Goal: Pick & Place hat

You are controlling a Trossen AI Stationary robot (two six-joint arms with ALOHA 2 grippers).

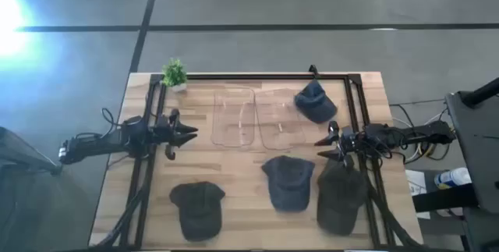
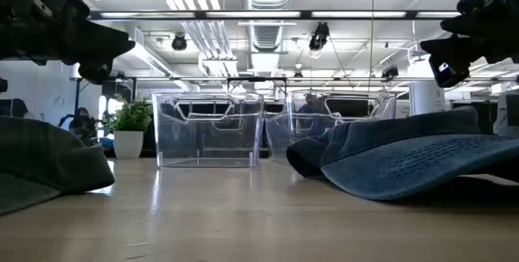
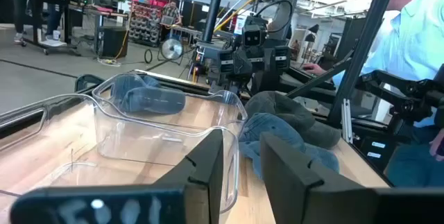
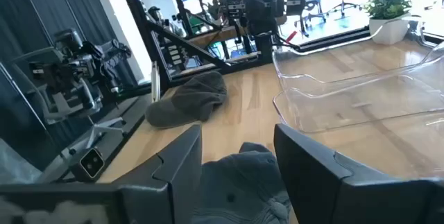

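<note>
Several caps lie crown up on the wooden table: a blue denim cap at the far right beside the clear bins, a blue-grey cap near the middle, a dark cap near left, and an olive-grey cap near right. My left gripper hangs open above the table, left of the bins. My right gripper hangs open above the table between the blue-grey and olive-grey caps. In the right wrist view the blue-grey cap shows below the open fingers. The left wrist view shows its open fingers facing the bins.
Two clear plastic bins stand side by side at the table's middle far half. A small potted plant sits at the far left corner. A black frame runs round the table. A person sits beyond the right side.
</note>
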